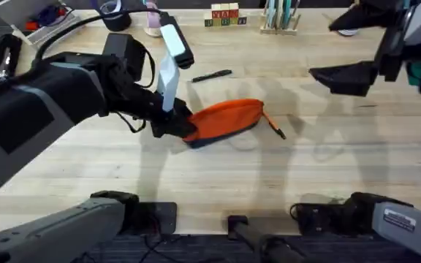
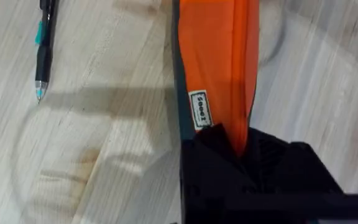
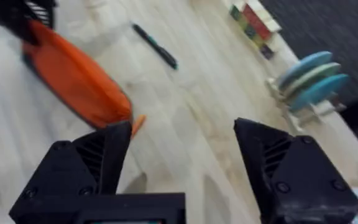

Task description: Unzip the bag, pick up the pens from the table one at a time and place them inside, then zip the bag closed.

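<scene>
The orange bag [image 1: 229,119] with its dark base lies on its side in the middle of the table [image 1: 342,161]. Its orange pull tab [image 1: 275,126] trails off the right end. My left gripper [image 1: 177,126] is shut on the bag's left end; the left wrist view shows its black fingers [image 2: 216,155] pinching the bag [image 2: 216,62] at the top ridge. A black pen [image 1: 212,75] lies behind the bag, and in the left wrist view the pen [image 2: 44,50] is well clear of the fingers. My right gripper [image 1: 342,77] hangs open above the table's right side, away from the bag [image 3: 73,81].
Letter blocks [image 1: 225,16] and a wooden rack of coloured plates [image 1: 280,18] stand along the far edge. The right wrist view shows the rack of plates beside the blocks [image 3: 253,22]. Bare planks stretch in front of the bag and to its right.
</scene>
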Controlling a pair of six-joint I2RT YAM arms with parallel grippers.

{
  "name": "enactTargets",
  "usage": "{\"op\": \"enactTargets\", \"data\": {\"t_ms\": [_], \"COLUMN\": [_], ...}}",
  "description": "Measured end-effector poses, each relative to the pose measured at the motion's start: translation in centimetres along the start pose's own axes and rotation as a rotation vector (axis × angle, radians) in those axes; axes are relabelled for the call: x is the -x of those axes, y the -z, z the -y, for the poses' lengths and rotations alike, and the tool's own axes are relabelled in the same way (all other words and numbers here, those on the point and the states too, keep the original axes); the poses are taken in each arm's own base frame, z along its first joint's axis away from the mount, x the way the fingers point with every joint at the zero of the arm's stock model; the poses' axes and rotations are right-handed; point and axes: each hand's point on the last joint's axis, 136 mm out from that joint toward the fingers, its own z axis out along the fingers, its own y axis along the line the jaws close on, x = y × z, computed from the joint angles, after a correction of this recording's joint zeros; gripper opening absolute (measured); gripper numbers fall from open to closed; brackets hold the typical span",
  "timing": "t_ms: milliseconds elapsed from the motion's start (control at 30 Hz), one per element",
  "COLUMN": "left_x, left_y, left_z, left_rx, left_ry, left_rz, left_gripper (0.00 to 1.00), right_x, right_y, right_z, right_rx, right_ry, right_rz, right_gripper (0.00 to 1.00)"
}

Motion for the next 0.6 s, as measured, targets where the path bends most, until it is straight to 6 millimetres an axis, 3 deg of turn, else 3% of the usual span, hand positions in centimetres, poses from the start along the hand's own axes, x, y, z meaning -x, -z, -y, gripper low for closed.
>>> {"op": "enactTargets", "data": {"t_ms": [200, 600], "left_x": [0.0, 0.0], "left_y": [0.0, 0.0], "left_z": [0.0, 0.0], "left_rx": [0.000, 0.001], "left_ry": [0.002, 0.007], "left_rz": [0.000, 0.000], "left_gripper": [0.042, 0.042], "right_x": [-1.3, -4.2], "right_y": [-1.1, -2.3], "right_z": [-3.2, -3.8], "right_rx": [0.209, 0.282], "right_ry": [-0.011, -0.019], "right_rz": [0.079, 0.004], "right_gripper": [0.995, 0.996]}}
